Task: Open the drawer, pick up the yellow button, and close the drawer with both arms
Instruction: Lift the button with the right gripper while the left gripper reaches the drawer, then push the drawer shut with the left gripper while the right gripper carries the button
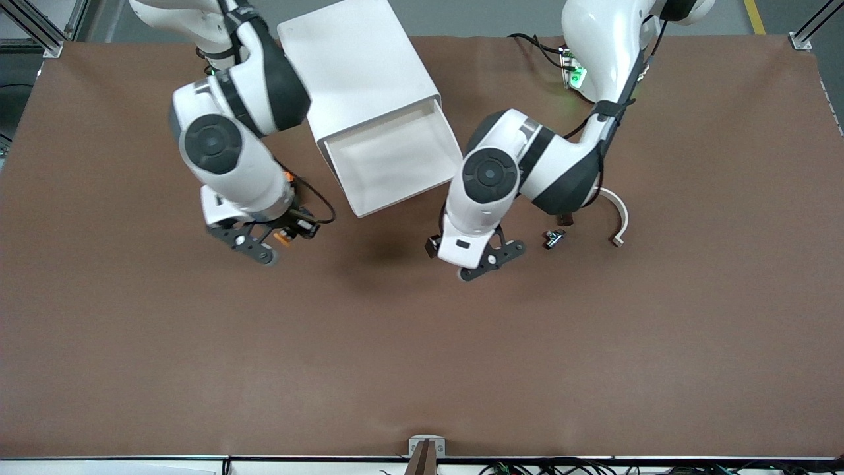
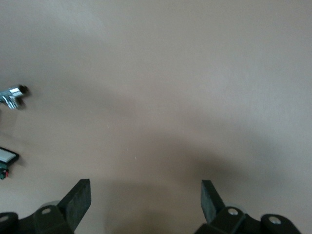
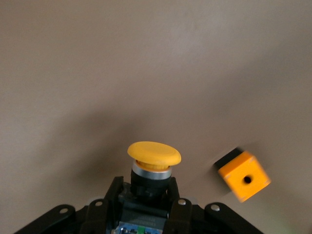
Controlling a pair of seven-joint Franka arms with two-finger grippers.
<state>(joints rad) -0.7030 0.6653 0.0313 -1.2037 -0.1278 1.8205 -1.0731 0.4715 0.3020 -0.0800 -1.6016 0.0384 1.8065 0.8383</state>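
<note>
I see the right gripper (image 3: 146, 204) pinching the button (image 3: 153, 163) by its black body, the yellow cap pointing out past the fingertips, over the brown table (image 1: 422, 356). An orange cube (image 3: 243, 175) lies just beside it. The left gripper (image 2: 146, 200) hangs over bare table with fingers spread, holding nothing. Between both arms, the drawer (image 1: 395, 161) of the white cabinet (image 1: 356, 66) stands pulled out.

Cabinet (image 1: 359, 66) white, top drawer (image 1: 395, 161) white inside; table (image 1: 422, 356) plain brown. Beside the cabinet: button (image 3: 153, 163) orange-yellow cap, silver ring, black body; cube (image 3: 243, 175) orange, black hole. Both arms white, black joints
</note>
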